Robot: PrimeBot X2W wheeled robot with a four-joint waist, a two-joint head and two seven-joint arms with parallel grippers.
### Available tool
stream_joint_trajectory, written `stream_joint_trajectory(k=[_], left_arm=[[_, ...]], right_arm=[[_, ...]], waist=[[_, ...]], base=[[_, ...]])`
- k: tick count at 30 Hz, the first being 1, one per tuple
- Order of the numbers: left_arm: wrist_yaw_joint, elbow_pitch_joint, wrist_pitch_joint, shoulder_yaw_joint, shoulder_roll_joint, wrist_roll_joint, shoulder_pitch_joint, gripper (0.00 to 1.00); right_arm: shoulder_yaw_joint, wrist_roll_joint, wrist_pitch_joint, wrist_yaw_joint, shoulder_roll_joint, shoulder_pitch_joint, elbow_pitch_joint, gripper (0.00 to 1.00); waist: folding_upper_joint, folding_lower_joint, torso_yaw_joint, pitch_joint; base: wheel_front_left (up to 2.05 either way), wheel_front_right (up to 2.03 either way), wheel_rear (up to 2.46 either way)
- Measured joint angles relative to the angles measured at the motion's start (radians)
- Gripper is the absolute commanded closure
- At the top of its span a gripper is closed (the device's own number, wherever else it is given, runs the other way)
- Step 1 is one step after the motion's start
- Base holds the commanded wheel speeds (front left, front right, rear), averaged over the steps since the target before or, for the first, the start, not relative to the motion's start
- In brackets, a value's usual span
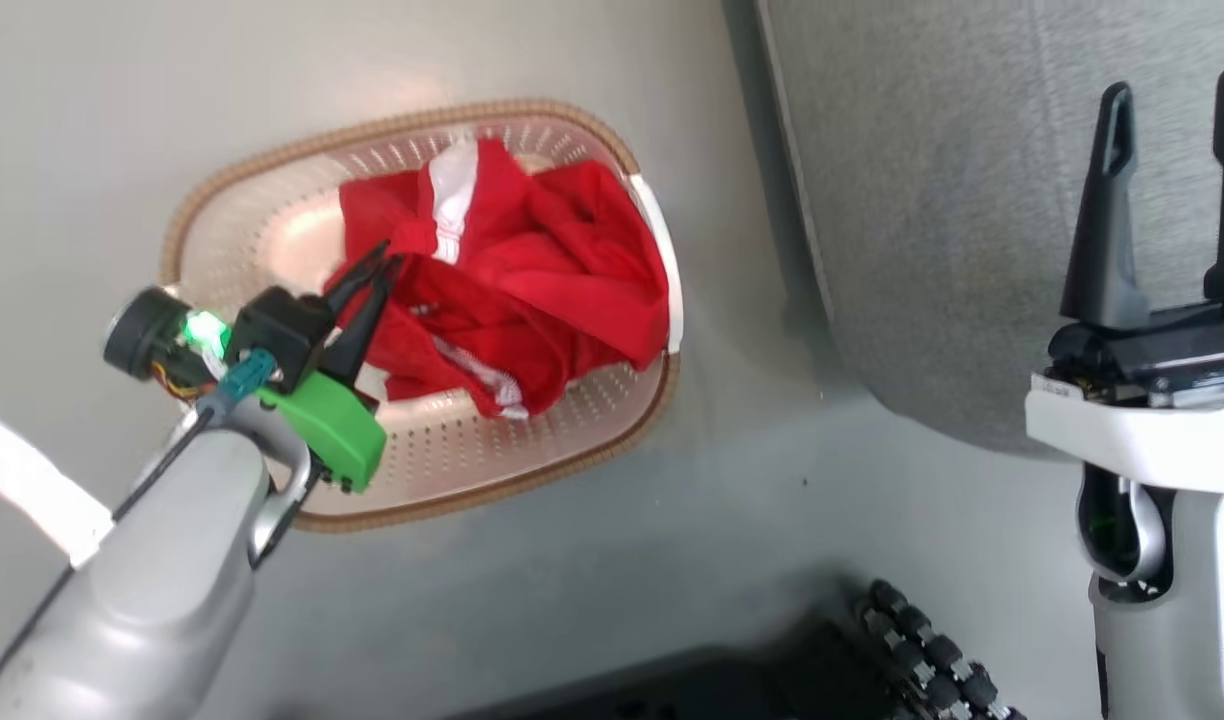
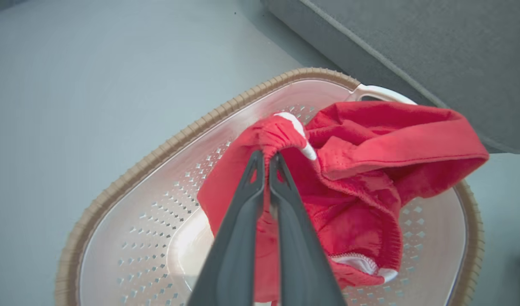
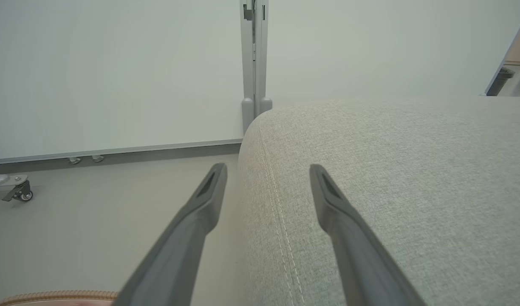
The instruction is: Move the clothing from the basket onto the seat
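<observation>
Two left gripper (image 2: pixel 267 156) fingers (image 2: pixel 238 238) were shut tight on the red clothing (image 2: pixel 370 140) in the basket (image 2: pixel 158 148), ready to lift it, while the right gripper (image 1: pixel 1175 90) hung wide open, holding nothing, well away from the basket.

1. The cream-white perforated plastic basket with a brown woven-look rim (image 1: pixel 222 190) stands on the smooth grey floor (image 1: pixel 772 520), left of centre in our head view.
2. The crumpled red-and-white thin fabric clothing (image 1: pixel 562 280) lies in the basket, heaped toward its right side.
3. The large light grey upholstered seat cushion (image 1: pixel 972 200) lies right of the basket, near it but not touching.
4. Our left gripper (image 1: pixel 387 262) enters the basket from the lower left, its two fingers pinched on a fold of the clothing.
5. Our right gripper (image 1: pixel 1172 90) hangs at the far right with its fingers spread, one over the seat and one over the floor beside it, well apart from the basket.
</observation>
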Motion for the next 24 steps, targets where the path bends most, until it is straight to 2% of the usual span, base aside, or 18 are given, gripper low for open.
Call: stream_joint_trajectory(k=[8,12,24], left_arm=[[-0.001,-0.122,0.0,0.141,-0.068,0.013,0.193,1.0],[-0.001,-0.201,0.0,0.193,-0.107,-0.013,0.279,1.0],[-0.001,-0.446,0.0,0.376,-0.187,-0.004,0.471,1.0]], right_arm=[[0.01,-0.033,0.0,0.0,0.0,0.072,0.067,0.0],[0.039,-0.053,0.0,0.0,0.001,0.112,0.101,0.0],[0.083,-0.063,0.0,0.0,0.001,0.228,0.2,0.0]], waist=[[0.0,0.0,0.026,-0.171],[0.0,-0.0001,0.04,-0.266],[0.0,-0.0001,0.083,-0.543]], base=[[0.0,0.0,0.0],[0.0,0.0,0.0],[0.0,0.0,0.0]])
